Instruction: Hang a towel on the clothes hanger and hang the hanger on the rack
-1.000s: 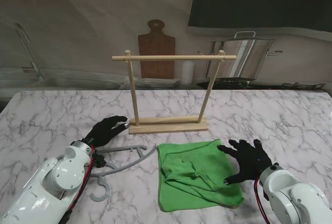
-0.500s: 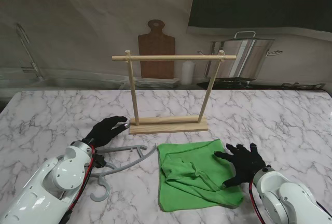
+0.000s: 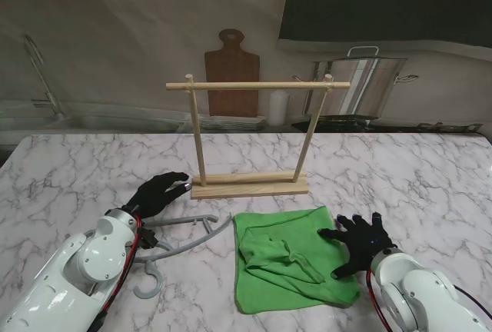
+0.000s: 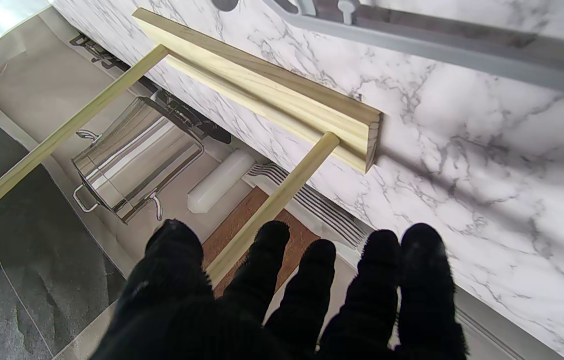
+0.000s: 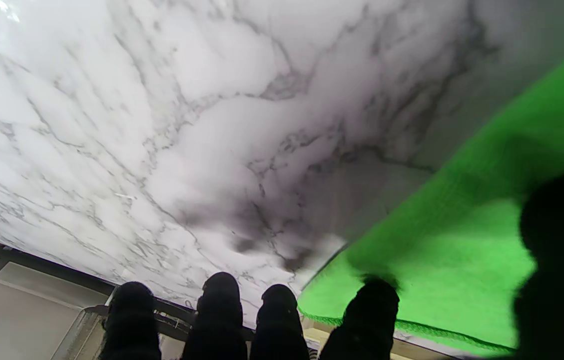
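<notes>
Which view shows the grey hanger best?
The stand view: the whole hanger lies flat on the marble, partly behind the left arm. The left wrist view catches only one grey bar; the right wrist view shows none.

Kitchen: stockpot (image 3: pixel 360 86), cutting board (image 3: pixel 231 74), marble counter (image 3: pixel 400 170).

The towel (image 3: pixel 290 259) is soft green cloth, the hanger (image 3: pixel 181 241) matt grey plastic. The rack (image 3: pixel 250 136) is pale bare wood on the glossy marble table (image 3: pixel 400 170).
</notes>
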`<action>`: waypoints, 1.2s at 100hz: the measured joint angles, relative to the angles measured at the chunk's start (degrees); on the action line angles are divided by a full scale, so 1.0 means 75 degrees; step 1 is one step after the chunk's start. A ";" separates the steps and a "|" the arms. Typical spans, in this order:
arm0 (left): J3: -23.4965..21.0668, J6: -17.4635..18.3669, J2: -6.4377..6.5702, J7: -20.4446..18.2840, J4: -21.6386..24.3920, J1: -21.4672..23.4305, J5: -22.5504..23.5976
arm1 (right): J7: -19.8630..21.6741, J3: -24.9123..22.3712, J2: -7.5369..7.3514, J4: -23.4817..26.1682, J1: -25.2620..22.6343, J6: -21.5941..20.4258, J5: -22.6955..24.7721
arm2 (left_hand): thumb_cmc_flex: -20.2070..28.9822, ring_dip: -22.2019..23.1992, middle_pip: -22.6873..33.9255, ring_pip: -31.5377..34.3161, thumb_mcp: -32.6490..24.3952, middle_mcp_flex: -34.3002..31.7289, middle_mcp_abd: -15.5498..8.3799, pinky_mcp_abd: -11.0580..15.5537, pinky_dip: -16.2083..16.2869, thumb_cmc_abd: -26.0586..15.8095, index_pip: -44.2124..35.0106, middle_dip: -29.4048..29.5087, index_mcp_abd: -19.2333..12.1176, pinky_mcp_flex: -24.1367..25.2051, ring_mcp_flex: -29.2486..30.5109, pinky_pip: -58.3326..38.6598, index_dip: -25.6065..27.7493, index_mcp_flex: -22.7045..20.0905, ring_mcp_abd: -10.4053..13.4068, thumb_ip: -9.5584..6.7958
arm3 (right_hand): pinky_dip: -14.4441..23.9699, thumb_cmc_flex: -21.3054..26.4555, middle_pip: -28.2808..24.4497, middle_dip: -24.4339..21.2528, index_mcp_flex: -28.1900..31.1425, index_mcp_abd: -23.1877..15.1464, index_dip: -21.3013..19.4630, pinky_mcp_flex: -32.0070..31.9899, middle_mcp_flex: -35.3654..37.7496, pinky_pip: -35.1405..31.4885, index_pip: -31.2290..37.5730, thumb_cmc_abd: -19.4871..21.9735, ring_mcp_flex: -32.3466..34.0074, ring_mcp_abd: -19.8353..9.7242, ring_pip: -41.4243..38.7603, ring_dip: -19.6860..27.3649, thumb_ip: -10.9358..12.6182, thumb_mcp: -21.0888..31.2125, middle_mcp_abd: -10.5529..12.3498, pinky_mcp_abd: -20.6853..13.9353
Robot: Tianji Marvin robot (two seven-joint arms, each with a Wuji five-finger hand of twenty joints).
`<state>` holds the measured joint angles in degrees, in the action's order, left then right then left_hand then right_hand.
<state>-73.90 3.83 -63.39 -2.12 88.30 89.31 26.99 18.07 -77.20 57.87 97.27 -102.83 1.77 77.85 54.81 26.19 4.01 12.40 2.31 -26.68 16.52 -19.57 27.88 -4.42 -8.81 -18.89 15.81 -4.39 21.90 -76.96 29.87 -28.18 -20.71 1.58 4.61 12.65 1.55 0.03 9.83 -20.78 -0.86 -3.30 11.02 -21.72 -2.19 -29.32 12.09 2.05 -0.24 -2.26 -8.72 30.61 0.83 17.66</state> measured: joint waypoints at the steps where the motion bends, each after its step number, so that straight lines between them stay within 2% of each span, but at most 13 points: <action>1: 0.0000 0.0000 0.0000 0.0000 0.0000 0.0000 0.0000 | 0.0000 0.0012 -0.0003 0.0000 0.0009 0.0008 -0.0005 | 0.0000 0.0000 0.0000 0.0000 0.0000 0.0000 0.0000 0.0000 0.0000 0.0000 0.0000 0.0000 0.0000 0.0000 0.0000 0.0000 0.0000 0.0000 0.0000 0.0000 | -0.0037 0.0104 0.0000 0.0000 0.0000 -0.0013 -0.0030 -0.0008 0.0000 -0.0016 0.0002 0.0114 0.0000 -0.0004 0.0000 0.0001 -0.0002 -0.0168 0.0008 -0.0011; 9: 0.0000 0.0001 0.0000 0.0000 -0.0002 -0.0002 -0.0003 | 0.0062 0.0112 -0.0018 0.0000 0.0087 0.0065 -0.0040 | 0.0000 0.0000 0.0000 -0.0001 0.0000 0.0000 0.0000 0.0000 0.0000 0.0000 0.0005 0.0000 0.0000 0.0000 0.0000 0.0000 0.0000 0.0072 0.0000 0.0000 | -0.0243 0.0907 0.0000 0.0000 0.0000 -0.0186 -0.0682 -0.0023 0.0000 -0.0033 0.0034 0.1283 0.0000 -0.0133 0.0000 0.0003 -0.0014 -0.1547 0.0125 -0.0170; 22: 0.0005 0.0001 0.0000 0.0000 -0.0003 -0.0005 -0.0006 | 0.0227 0.0229 -0.0024 0.0002 0.0204 0.0118 -0.0185 | 0.0000 0.0000 0.0000 -0.0002 0.0000 0.0000 0.0000 0.0000 0.0000 0.0000 0.0006 0.0000 0.0000 0.0000 0.0000 0.0000 0.0000 0.0072 0.0000 0.0000 | -0.0383 0.1872 0.0000 0.0000 -0.0156 -0.0189 -0.1965 -0.0028 0.0000 -0.0034 0.0169 0.2135 0.0000 -0.0257 0.0000 0.0004 -0.0022 -0.2773 0.0196 -0.0292; 30: 0.0007 0.0001 0.0000 -0.0001 -0.0003 -0.0007 -0.0007 | 0.0266 0.0305 -0.0030 -0.0006 0.0269 0.0168 -0.0290 | 0.0000 0.0000 0.0000 -0.0002 0.0000 0.0000 0.0000 0.0001 0.0000 0.0000 0.0006 0.0000 0.0000 0.0000 0.0000 0.0000 0.0000 0.0072 0.0000 0.0000 | -0.0442 0.2488 0.0000 0.0000 -0.0227 -0.0183 -0.2374 -0.0028 0.0019 -0.0033 0.0556 0.2589 0.0000 -0.0347 0.0001 0.0004 0.0003 -0.3285 0.0294 -0.0399; 37: 0.0008 0.0002 0.0000 -0.0002 -0.0005 -0.0008 -0.0009 | 0.0240 0.0362 -0.0031 -0.0032 0.0321 0.0210 -0.0367 | -0.0001 0.0000 0.0000 -0.0002 0.0000 0.0000 0.0000 0.0001 0.0000 0.0000 0.0006 0.0000 0.0000 0.0000 0.0000 0.0000 0.0000 0.0072 0.0000 0.0000 | -0.0461 0.3260 0.0000 0.0000 -0.0263 -0.0181 -0.2268 -0.0016 0.0126 -0.0023 0.1098 0.3089 0.0001 -0.0417 0.0001 0.0004 0.0125 -0.4098 0.0390 -0.0459; 45: 0.0010 0.0003 0.0000 -0.0002 -0.0007 -0.0010 -0.0011 | 0.0063 0.0413 -0.0031 -0.0091 0.0361 0.0280 -0.0552 | -0.0001 0.0000 0.0000 -0.0002 0.0000 0.0000 0.0000 0.0002 0.0000 0.0000 0.0006 0.0000 0.0000 0.0000 0.0000 0.0000 0.0000 0.0072 0.0000 0.0000 | -0.0467 0.3823 -0.0005 0.0000 -0.0062 -0.0180 -0.2210 0.0023 0.0336 -0.0014 0.1688 0.3302 0.0019 -0.0498 0.0001 0.0004 0.0334 -0.4280 0.0502 -0.0546; 56: 0.0021 0.0005 0.0000 -0.0002 -0.0011 -0.0015 -0.0016 | -0.0451 0.0490 -0.0026 -0.0241 0.0393 0.0355 -0.0868 | -0.0018 0.0000 0.0000 -0.0003 0.0000 0.0000 0.0000 0.0002 0.0000 0.0000 0.0007 0.0000 0.0000 0.0001 0.0000 0.0000 0.0000 0.0072 0.0001 0.0000 | -0.0471 0.4571 -0.0014 0.0000 0.0276 -0.0179 -0.0610 0.0158 0.0728 0.0077 0.3648 0.3354 0.0137 -0.0609 0.0001 0.0004 0.0424 -0.4428 0.0663 -0.0646; 60: 0.0028 0.0007 0.0000 -0.0002 -0.0014 -0.0018 -0.0021 | -0.0586 0.0514 -0.0019 -0.0287 0.0408 0.0357 -0.0958 | -0.0019 -0.0001 0.0000 -0.0003 0.0000 0.0000 0.0000 0.0002 0.0000 0.0000 0.0007 0.0000 0.0000 0.0001 0.0000 0.0000 0.0000 0.0072 0.0001 0.0000 | -0.0471 0.4594 -0.0020 0.0000 0.0376 -0.0179 -0.0320 0.0192 0.0837 0.0091 0.4171 0.3354 0.0253 -0.0656 0.0001 0.0004 0.0427 -0.4428 0.0750 -0.0655; 70: 0.0035 0.0013 0.0000 -0.0002 -0.0018 -0.0024 -0.0045 | -0.0990 0.0561 0.0011 -0.0384 0.0448 0.0352 -0.1203 | -0.0103 -0.0001 0.0000 -0.0004 0.0000 0.0006 0.0000 0.0003 0.0000 -0.0003 0.0007 0.0000 0.0000 0.0001 0.0000 0.0000 0.0000 0.0072 0.0001 0.0000 | -0.0471 0.4707 -0.0090 0.0027 0.1483 -0.0361 -0.0260 0.0324 0.1396 0.0137 0.4895 0.3350 0.0432 -0.0680 0.0001 0.0004 0.0428 -0.4397 0.0830 -0.0727; 76: 0.0035 0.0021 0.0000 0.0000 -0.0021 -0.0026 -0.0061 | -0.1335 0.0595 0.0036 -0.0463 0.0467 0.0334 -0.1373 | -0.0105 -0.0001 -0.0004 -0.0004 0.0000 0.0077 0.0000 0.0004 0.0000 -0.0004 0.0007 0.0000 0.0000 0.0001 0.0000 0.0000 0.0000 0.0072 0.0001 0.0000 | -0.0471 0.4932 -0.0145 0.0266 0.2346 -0.0732 -0.0802 0.0440 0.1769 0.0168 0.5845 0.3343 0.0604 -0.0720 -0.0001 0.0004 0.0429 -0.4443 0.0854 -0.0753; 90: 0.0036 0.0049 -0.0004 0.0021 -0.0034 -0.0029 -0.0087 | -0.1794 0.0642 0.0105 -0.0640 0.0480 0.0245 -0.1762 | -0.0106 -0.0001 -0.0004 -0.0008 0.0000 0.0077 0.0000 0.0004 0.0000 -0.0005 0.0007 0.0000 0.0000 0.0003 0.0000 0.0000 0.0000 0.0072 0.0001 0.0000 | -0.0405 0.5135 -0.2799 0.1700 0.3024 -0.0452 -0.2610 0.0677 0.1897 0.0219 0.6080 0.3327 0.1103 -0.0747 -0.0029 -0.0124 0.0424 -0.4651 0.0847 -0.0804; 102: 0.0038 0.0063 -0.0006 0.0026 -0.0047 -0.0033 -0.0095 | -0.2355 0.0694 0.0167 -0.0850 0.0483 0.0057 -0.1959 | -0.0107 -0.0001 -0.0004 -0.0018 0.0000 0.0077 0.0000 0.0005 0.0000 -0.0006 0.0007 0.0000 0.0000 0.0004 0.0000 0.0000 0.0000 0.0072 0.0001 0.0000 | -0.0313 0.5487 -0.4301 0.2362 0.3406 0.0584 -0.3890 0.0828 0.2839 0.0193 0.6125 0.3331 0.1904 -0.0746 -0.0821 -0.0692 0.0424 -0.4727 0.0827 -0.0806; 120: 0.0037 0.0076 -0.0009 0.0058 -0.0053 -0.0034 -0.0095 | -0.2840 0.0704 0.0255 -0.1024 0.0472 -0.0078 -0.2106 | -0.0107 -0.0001 -0.0004 -0.0019 0.0000 0.0077 0.0000 0.0006 0.0000 -0.0006 0.0007 0.0001 0.0000 0.0005 0.0000 0.0000 0.0000 0.0072 0.0001 0.0000 | -0.0284 0.5765 -0.5752 0.3452 0.4110 0.2297 -0.4996 0.1017 0.4430 -0.0504 0.7034 0.3576 0.3344 -0.0328 -0.2308 -0.1734 0.0430 -0.4704 -0.0023 -0.0723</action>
<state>-73.62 4.40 -63.45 -1.69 87.90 89.06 26.28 -3.23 -71.92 59.78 89.59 -99.29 1.19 62.05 54.01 26.18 3.98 12.25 2.31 -26.11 16.52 -19.53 27.88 -4.47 -8.75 -18.88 15.81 -4.35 21.90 -76.96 29.87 -27.64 -20.71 1.58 2.48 55.89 -41.59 25.92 40.66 -3.56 -38.33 4.33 44.25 -25.50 50.56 -2.50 37.18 -0.41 -17.54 -15.26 -5.49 -4.67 0.66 12.24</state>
